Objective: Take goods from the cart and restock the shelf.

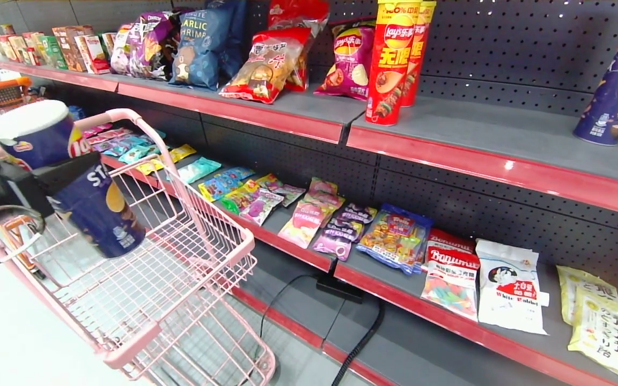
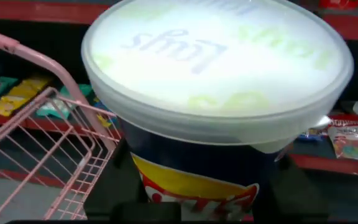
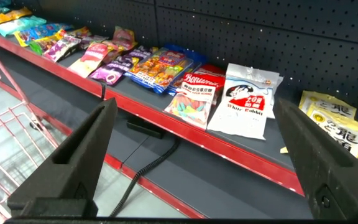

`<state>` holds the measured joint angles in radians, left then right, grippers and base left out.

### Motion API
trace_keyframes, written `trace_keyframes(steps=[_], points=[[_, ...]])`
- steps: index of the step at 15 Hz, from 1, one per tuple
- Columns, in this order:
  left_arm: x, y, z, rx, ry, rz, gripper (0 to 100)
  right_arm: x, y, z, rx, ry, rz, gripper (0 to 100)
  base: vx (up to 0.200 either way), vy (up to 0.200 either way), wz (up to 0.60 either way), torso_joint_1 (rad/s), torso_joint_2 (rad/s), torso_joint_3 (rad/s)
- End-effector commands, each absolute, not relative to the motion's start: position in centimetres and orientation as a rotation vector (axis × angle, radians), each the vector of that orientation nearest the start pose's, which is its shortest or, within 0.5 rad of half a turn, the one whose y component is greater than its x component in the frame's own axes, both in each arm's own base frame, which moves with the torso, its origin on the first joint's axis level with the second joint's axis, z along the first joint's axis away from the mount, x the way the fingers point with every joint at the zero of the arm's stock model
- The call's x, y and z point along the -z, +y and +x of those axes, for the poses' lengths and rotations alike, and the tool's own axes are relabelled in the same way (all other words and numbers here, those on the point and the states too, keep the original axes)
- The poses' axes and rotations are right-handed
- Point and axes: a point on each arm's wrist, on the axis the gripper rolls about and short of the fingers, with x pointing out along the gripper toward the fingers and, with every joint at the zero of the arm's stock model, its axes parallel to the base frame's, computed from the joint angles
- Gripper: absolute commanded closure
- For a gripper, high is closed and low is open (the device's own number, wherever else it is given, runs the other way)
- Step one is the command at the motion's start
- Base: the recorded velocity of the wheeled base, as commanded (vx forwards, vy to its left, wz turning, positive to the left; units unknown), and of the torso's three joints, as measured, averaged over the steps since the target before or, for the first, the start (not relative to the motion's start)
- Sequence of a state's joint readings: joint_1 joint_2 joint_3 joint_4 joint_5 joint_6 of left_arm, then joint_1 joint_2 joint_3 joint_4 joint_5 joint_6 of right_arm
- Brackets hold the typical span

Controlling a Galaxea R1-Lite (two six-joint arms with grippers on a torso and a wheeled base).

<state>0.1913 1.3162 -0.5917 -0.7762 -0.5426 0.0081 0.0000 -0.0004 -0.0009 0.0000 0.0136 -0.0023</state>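
Shelving (image 1: 502,128), grey w/ red edges, black pegboard (image 1: 529,48) behind; left gripper (image 1: 70,167) clamped on dark-blue white-lidded crisp tube (image 1: 100,214) by pink wire cart (image 1: 196,257); right gripper (image 3: 197,183) spread wide.

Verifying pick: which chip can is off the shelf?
The blue can in the left gripper, over the pink cart; red cans and the other blue can stand on the upper shelf.

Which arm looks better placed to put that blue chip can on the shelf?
Left. The left claw grips the blue can over the pink cart. The right claw is open and empty, facing the lower shelf.
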Motion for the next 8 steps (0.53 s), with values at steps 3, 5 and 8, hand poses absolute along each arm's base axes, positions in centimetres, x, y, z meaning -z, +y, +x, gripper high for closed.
trace_keyframes(steps=[3,5,8], points=[[-26.4,1.4,10.8,0.298,-0.127,0.06,100,-7.6,0.0,-2.3,-0.014,-0.003,-0.003,0,0.0,0.0,0.0,0.102,-0.31,-0.212],[-26.0,1.0,9.0,0.295,-0.096,0.048,100,-7.6,0.0,-2.3,-0.014,-0.003,-0.003,0,0.0,0.0,0.0,0.159,-0.47,-0.312],[-25.5,0.6,7.6,0.298,-0.112,0.059,100,-7.6,0.0,-2.3,-0.014,-0.002,-0.003,0,0.0,0.0,0.0,0.185,-0.52,-0.334]])
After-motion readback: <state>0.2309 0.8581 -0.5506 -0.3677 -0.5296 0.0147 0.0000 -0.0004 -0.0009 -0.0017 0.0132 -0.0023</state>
